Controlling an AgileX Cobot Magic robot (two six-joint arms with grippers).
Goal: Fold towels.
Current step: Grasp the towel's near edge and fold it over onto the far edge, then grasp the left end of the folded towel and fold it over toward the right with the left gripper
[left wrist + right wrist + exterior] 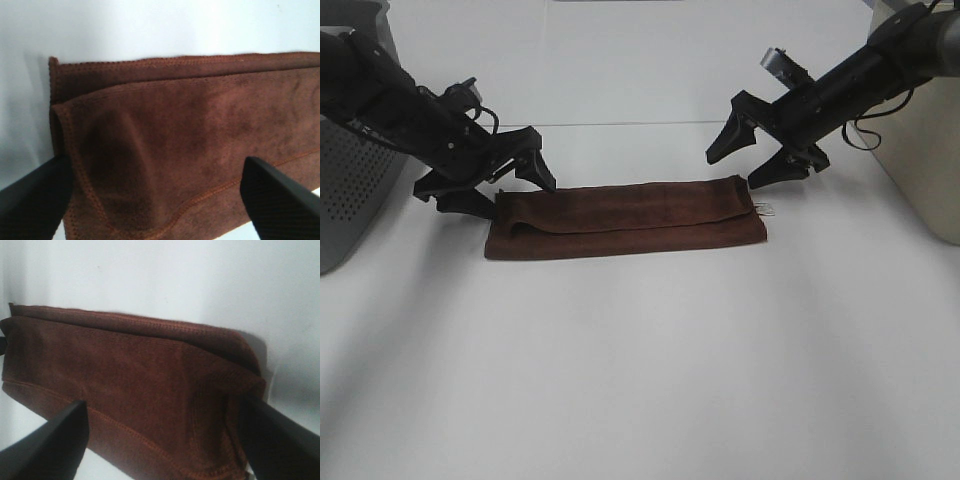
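The dark reddish-brown towel [625, 218] lies on the white table, folded into a long narrow strip running left to right. A small white tag [767, 209] sticks out at its right end. My left gripper [518, 198] is open and empty, its jaws spread over the strip's left end. My right gripper [732, 173] is open and empty, just above the right end's far edge. The left wrist view shows the towel [190, 145] between the spread fingers [280, 200]. The right wrist view shows the folded end [130, 370] between its fingers [55, 445].
A grey perforated bin [350, 190] stands at the left edge behind the left arm. A beige box [930, 150] stands at the right edge behind the right arm. White tabletop [640, 380] stretches in front of the towel.
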